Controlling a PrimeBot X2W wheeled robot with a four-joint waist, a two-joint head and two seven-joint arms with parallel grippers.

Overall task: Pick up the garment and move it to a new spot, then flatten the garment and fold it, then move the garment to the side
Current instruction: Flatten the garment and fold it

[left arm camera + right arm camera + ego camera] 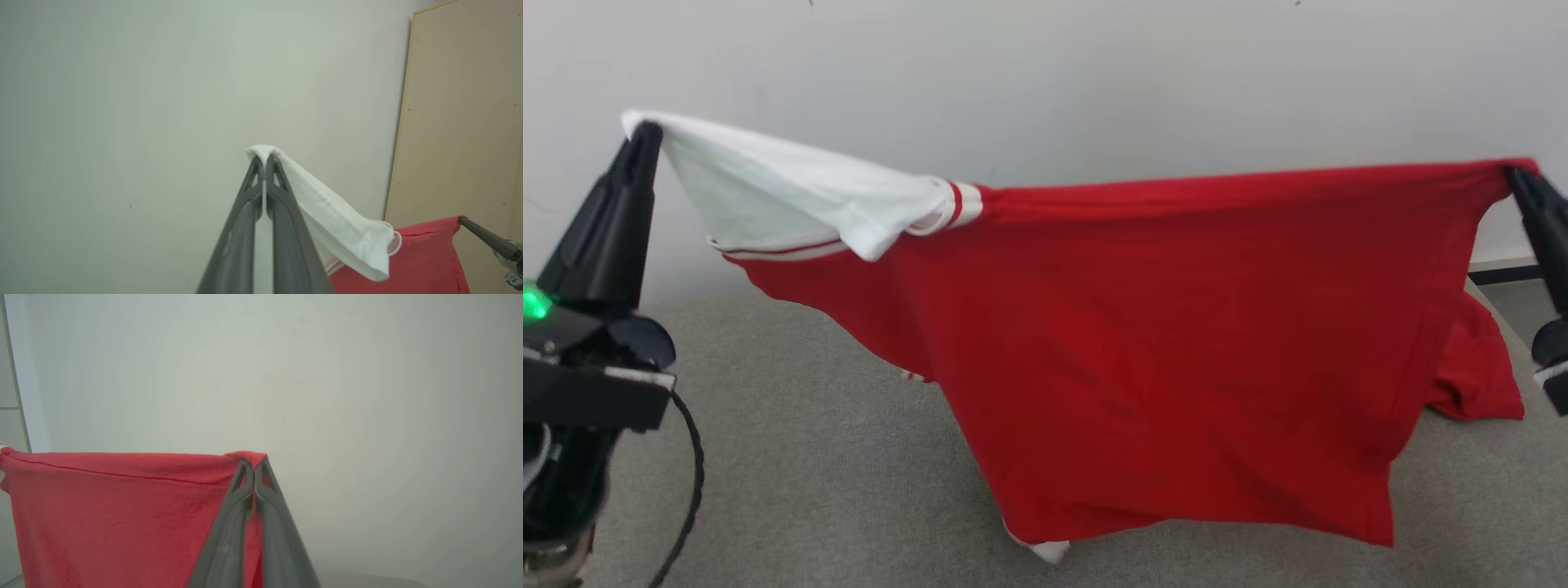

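Garment (1160,351): red shirt with white sleeve (792,192), hung stretched above the grey surface (792,457); lower edge drooped toward 6 o'clock, close to that surface; left tool (647,132) pressed together, pinching the sleeve's tip at 10 o'clock; right tool (1516,173) pressed together, pinching a red corner at 2 o'clock; pale wall (1094,73) behind.

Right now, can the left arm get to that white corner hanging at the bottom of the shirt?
Probably not: the left end effector is shut on the white sleeve, holding the shirt up; the white corner hangs well below it.
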